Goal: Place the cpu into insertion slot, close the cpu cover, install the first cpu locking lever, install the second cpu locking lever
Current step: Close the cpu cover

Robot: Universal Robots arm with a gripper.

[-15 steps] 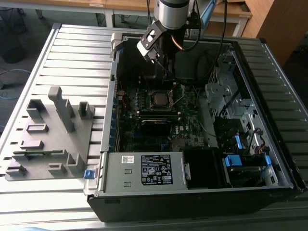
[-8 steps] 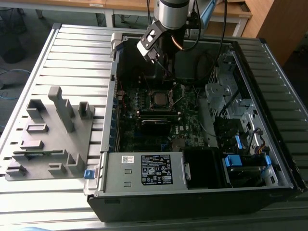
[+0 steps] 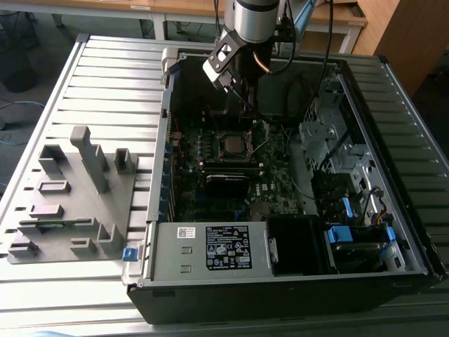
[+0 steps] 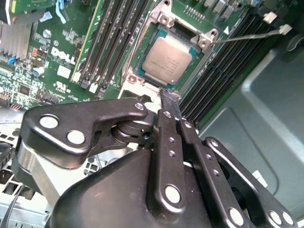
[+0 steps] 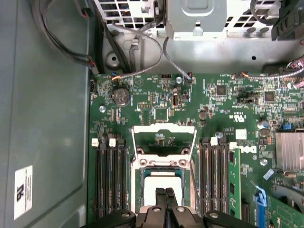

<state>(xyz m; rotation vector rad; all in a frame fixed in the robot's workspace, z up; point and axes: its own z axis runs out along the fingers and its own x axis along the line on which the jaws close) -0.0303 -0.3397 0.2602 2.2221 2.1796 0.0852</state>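
The cpu (image 4: pixel 167 59) sits in the insertion slot (image 4: pixel 137 71), cpu cover (image 5: pixel 164 129) raised.
The hand (image 4: pixel 169 97) is pinched together and empty, the cpu just under its tips.

A robotics lab or workshop: an arm (image 3: pixel 251 21) hangs over an open PC case (image 3: pixel 280 281), its motherboard (image 5: pixel 190 99) and cpu (image 4: pixel 166 59) bared, on a slatted metal worktop (image 3: pixel 105 77) beside a grey fixture (image 3: pixel 70 203), with wooden desks (image 3: pixel 182 7) and a wooden cabinet (image 3: pixel 403 42) behind.
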